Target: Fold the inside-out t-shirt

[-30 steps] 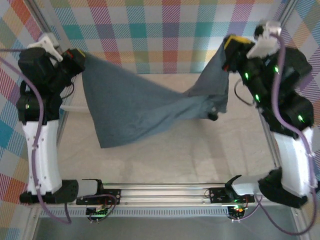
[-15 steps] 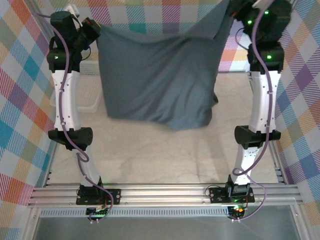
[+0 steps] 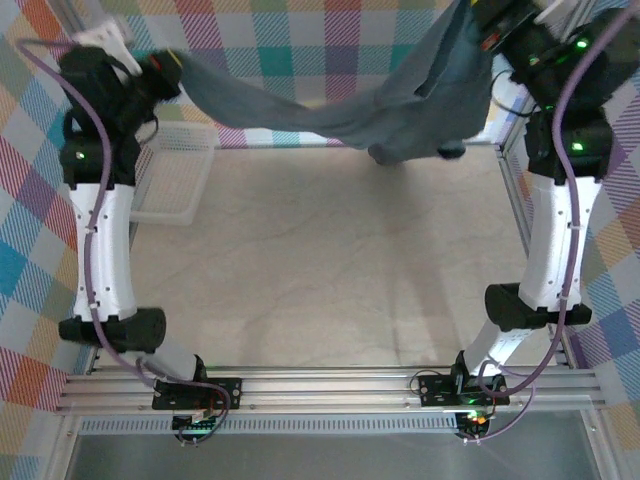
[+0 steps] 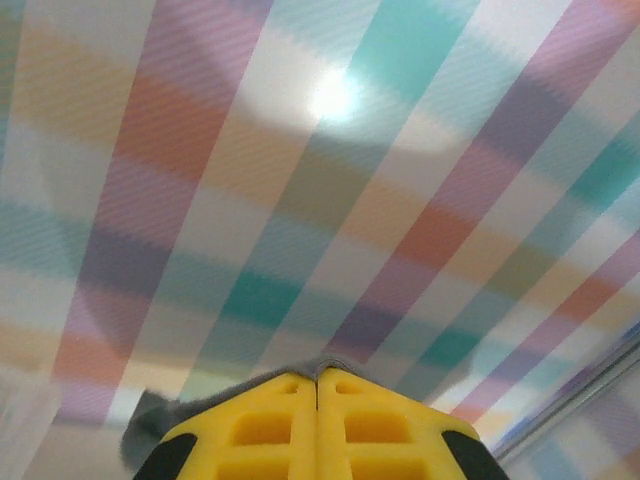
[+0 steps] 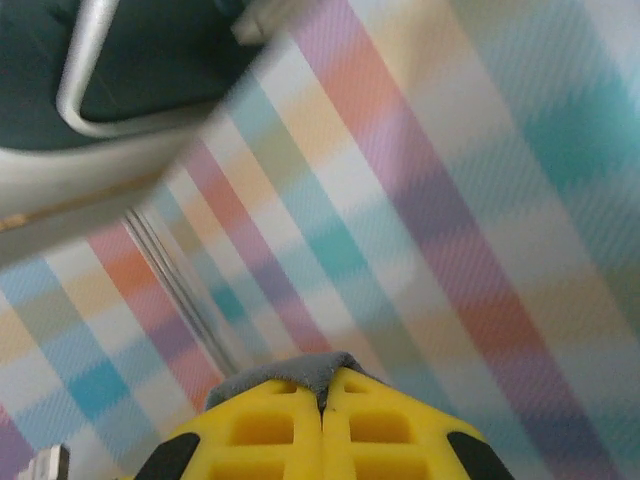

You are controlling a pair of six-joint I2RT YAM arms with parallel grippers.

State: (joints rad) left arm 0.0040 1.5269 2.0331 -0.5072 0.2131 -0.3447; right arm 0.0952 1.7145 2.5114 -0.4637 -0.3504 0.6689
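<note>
— Checked cloth point(image 3: 300, 40) in many colours hangs behind the pale table point(image 3: 320, 270). Where is the t-shirt point(image 3: 300, 112)?

— Up in the air, over the far edge of the table. It hangs between the two arms like a hammock, sagging in the middle, and one bunch droops near the right side. Whether this bunch touches the table, I cannot tell.

— Why is it held so high?

— My guess: the arms lift it by two ends so that its weight pulls the wrinkles out, and then it can be laid flat. The folding itself is not yet begun, I judge.

— And the hands?

— The left gripper point(image 3: 165, 70) is closed tight on one end of the shirt. From its wrist camera the yellow fingers point(image 4: 290, 395) press together with no gap, and a little grey fabric comes out beside them. The right gripper point(image 3: 487, 32) is closed tight on the other end; grey fabric sits at its tip.

— Anything else near?

— One white basket point(image 3: 175, 170) stands at the left side of the table, below the left gripper. The shirt does not seem to touch it.

— What needs care?

— The right end is bunched, so the shirt may come down twisted. Lowering should be slow and even.
</note>
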